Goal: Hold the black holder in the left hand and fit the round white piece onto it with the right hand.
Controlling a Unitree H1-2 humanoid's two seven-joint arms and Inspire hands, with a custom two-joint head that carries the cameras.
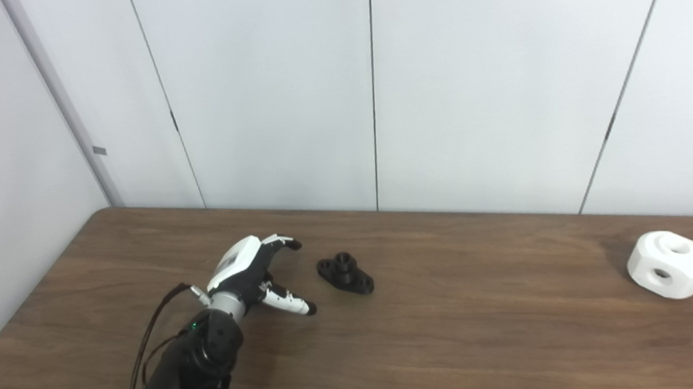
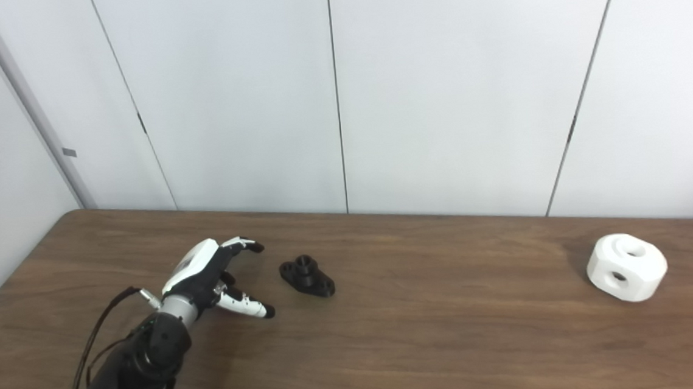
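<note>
The black holder [image 1: 345, 274] lies flat on the brown table, a small base with a short round post. My left hand [image 1: 255, 277] is open just to its left, fingers and thumb spread toward it, a small gap apart from it. The round white piece [image 1: 668, 264], a chunky block with round holes, sits on the table far to the right. My right hand is not in view. The same scene shows in the right eye view: the holder [image 2: 307, 277], my left hand [image 2: 215, 280], the white piece [image 2: 627, 267].
The wooden table [image 1: 454, 333] runs across the picture. White wall panels [image 1: 267, 102] stand right behind its far edge and along its left side.
</note>
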